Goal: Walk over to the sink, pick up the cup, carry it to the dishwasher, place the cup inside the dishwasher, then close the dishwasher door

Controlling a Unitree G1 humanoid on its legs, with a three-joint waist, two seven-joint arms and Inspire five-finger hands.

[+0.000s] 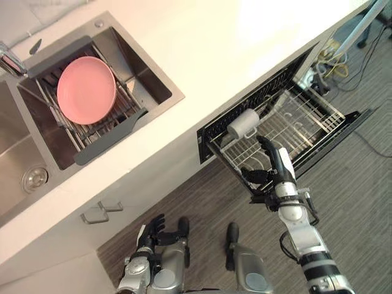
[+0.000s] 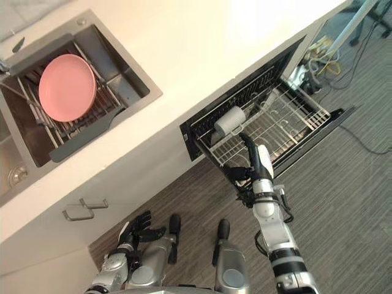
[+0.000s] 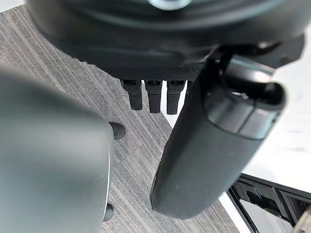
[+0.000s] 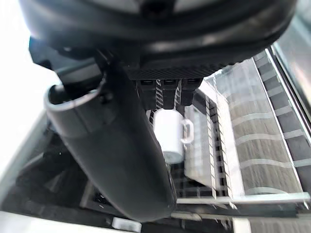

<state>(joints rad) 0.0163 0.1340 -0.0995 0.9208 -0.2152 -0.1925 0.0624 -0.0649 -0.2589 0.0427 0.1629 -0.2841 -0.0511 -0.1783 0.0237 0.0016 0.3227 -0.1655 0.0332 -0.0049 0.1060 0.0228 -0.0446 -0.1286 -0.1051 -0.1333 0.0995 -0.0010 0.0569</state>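
Note:
A white cup [image 1: 242, 123] with a handle lies on its side in the wire rack [image 1: 294, 122] of the pulled-out dishwasher [image 1: 343, 125], near the rack's left corner. The right wrist view has the cup [image 4: 169, 132] just past the fingers. My right hand [image 1: 277, 162] hovers over the rack's front edge, fingers straight and open, a short way from the cup and not touching it. My left hand [image 1: 152, 231] hangs low by the cabinet front, fingers relaxed and holding nothing.
A pink plate [image 1: 86, 89] rests on a drying rack in the steel sink [image 1: 147, 73]. The pale countertop [image 1: 245, 55] runs above the dishwasher. A cabinet handle [image 1: 98, 212] sits below the sink. Cables [image 1: 334, 64] lie on the grey wood floor at far right.

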